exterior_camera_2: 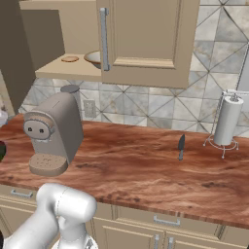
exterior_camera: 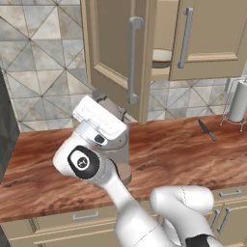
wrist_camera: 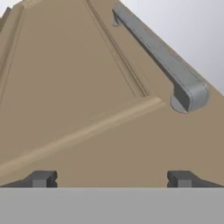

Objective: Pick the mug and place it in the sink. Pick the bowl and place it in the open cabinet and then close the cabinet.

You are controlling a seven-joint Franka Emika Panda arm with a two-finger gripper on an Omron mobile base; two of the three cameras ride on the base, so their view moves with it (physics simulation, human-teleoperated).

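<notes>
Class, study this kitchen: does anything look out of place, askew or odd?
A dark knife lies loose on the wooden counter, away from any block or board. The wall cabinet door stands open, with the bowl on its shelf. Nothing is spilled.

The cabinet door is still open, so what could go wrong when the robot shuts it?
1. The open gripper faces the flat panel of the beige-tan wooden cabinet door, so a push could slide off or catch the long silver bar handle.
2. The off-white shallow bowl sits near the shelf's front edge; a hard swing might knock it.
</notes>
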